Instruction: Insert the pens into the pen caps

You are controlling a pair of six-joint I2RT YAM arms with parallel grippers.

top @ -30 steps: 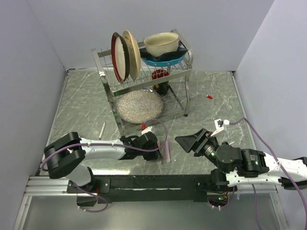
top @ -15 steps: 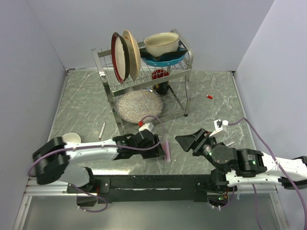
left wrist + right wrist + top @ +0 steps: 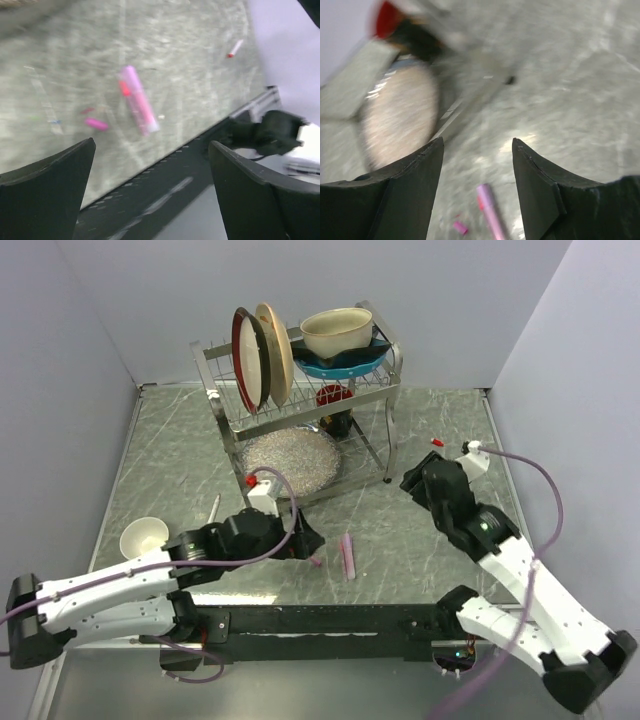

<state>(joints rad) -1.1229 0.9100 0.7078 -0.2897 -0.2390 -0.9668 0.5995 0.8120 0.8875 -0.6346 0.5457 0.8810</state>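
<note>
Both claws spread and empty over the worktop [image 3: 180, 455]; pink pen and pink cap lie loose.

The top view places the pink pen [image 3: 347, 555] near the front edge, just right of the left claw [image 3: 308, 540], with the right claw [image 3: 412, 483] well apart, beside the rack [image 3: 385, 415]. Only this view shows the whitish pen [image 3: 213, 511], left of the rack. Both wrist views, though blurred, show the pink cap [image 3: 96, 123] near the pink pen, not touching it.

There are three pens, a pink pen [image 3: 347, 555], a whitish pen [image 3: 213, 510] and a white one with a red end, and two caps, a pink cap [image 3: 315, 561] and a red cap [image 3: 437, 442].
</note>
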